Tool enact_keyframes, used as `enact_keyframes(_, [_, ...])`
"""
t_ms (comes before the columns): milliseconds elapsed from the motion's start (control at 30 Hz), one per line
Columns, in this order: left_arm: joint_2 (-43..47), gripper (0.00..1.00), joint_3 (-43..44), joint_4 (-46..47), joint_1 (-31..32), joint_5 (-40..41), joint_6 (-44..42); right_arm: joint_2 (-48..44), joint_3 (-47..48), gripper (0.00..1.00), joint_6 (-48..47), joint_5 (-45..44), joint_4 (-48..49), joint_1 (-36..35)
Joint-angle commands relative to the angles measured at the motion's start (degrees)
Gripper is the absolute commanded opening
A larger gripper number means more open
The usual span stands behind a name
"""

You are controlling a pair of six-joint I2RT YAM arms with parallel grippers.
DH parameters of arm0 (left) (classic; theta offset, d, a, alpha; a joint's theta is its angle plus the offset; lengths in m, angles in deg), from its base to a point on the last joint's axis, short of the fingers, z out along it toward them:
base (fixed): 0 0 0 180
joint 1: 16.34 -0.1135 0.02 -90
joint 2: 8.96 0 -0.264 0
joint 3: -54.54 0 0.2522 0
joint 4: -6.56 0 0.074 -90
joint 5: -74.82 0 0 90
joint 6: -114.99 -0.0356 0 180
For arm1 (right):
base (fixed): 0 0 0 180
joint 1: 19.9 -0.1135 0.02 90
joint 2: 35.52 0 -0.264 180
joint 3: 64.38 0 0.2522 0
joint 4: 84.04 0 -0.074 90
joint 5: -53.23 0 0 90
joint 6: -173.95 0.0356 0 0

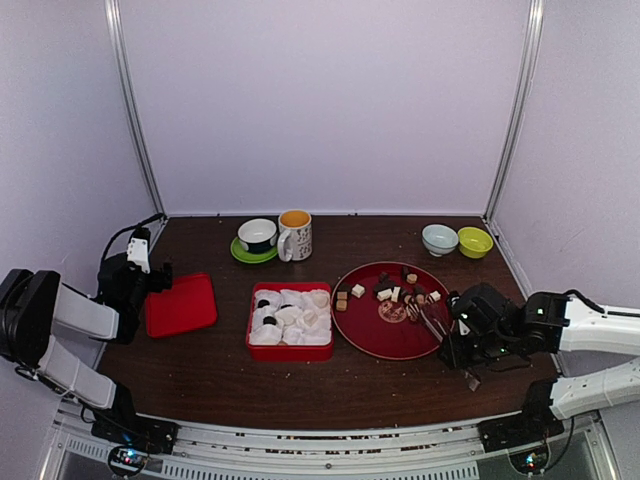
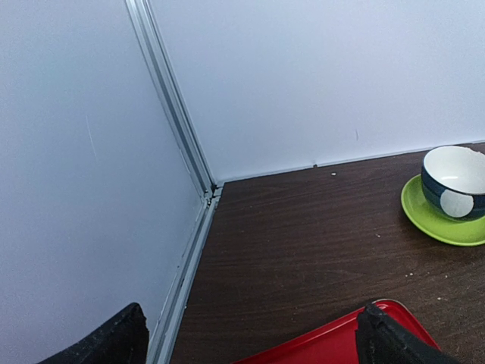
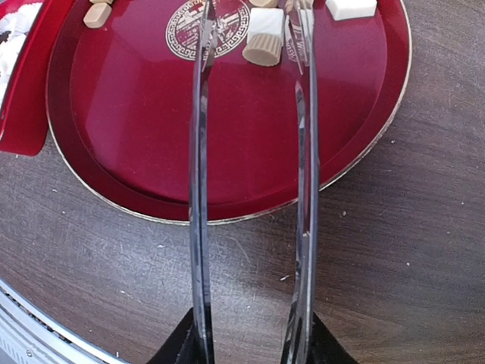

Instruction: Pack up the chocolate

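The chocolate [image 1: 385,293] lies as small dark, tan and white pieces at the back of a round red plate [image 1: 350,335]. A tan round piece [image 3: 261,49] and a white cube [image 3: 350,7] show between the tips of the metal tongs [image 3: 198,189]. My right gripper [image 3: 250,353] is shut on the tongs' handle end, their two arms spread apart over the plate's near rim. In the top view my right gripper [image 1: 455,345] sits at the plate's right front. A red box [image 1: 290,352] holds white paper cups, two with dark pieces. My left gripper [image 1: 150,275] is open and holds nothing.
A red lid [image 1: 182,304] lies flat at the left, under my left gripper [image 2: 250,334]. At the back stand a bowl on a green saucer [image 1: 256,238], a mug [image 1: 295,235], a pale bowl [image 1: 440,239] and a green bowl [image 1: 475,241]. White walls enclose the table.
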Motion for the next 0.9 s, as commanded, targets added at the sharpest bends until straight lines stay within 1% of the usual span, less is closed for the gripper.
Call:
enact_keyframes(0, [-0.26,0.98,-0.22,3.7,-0.36,-0.7,0.21,1.75,-0.44,0.39,0.16,1.39,3.39,1.23])
enact_keyframes(367, [-0.31,0.98,-0.25,3.76,-0.36,-0.7,0.25,4.61,-2.32,0.43,-0.17,3.65,6.4,3.23])
enact_keyframes(867, [-0.31,0.98,-0.22,3.76,-0.36,-0.7,0.21,6.67,-2.5,0.41,-0.04,3.85,6.33,3.89])
